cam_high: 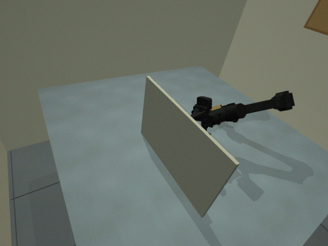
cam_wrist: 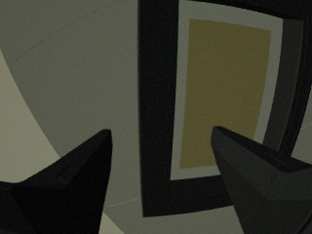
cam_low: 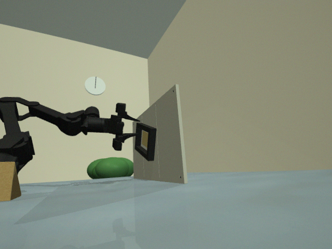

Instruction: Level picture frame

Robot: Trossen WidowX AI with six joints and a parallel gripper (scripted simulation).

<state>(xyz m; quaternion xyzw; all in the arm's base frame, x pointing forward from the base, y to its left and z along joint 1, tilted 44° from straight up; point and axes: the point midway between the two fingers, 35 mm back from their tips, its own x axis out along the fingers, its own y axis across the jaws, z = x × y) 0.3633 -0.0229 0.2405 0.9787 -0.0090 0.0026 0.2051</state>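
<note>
The picture frame [cam_low: 152,146] [cam_wrist: 158,73] has a thick black border, a white mat and an ochre centre. It hangs crooked on the front of the upright grey board [cam_high: 180,148] [cam_low: 168,134] [cam_wrist: 73,88]; in the exterior view its nearer end is lower. My gripper [cam_low: 138,127] [cam_wrist: 163,136] is open, its fingertips at the frame's top bar, one finger above it and one in front of the picture opening. In the wrist view a gap shows on both sides of the bar. The screw and the notched strip are hidden.
The board stands on the pale blue table [cam_high: 92,159] [cam_low: 214,209] and hides the frame from the top view. A tan wedge-shaped block [cam_low: 6,180] is at the arm's base. A green bush-like object [cam_low: 112,167] and a wall clock [cam_low: 95,85] are in the background.
</note>
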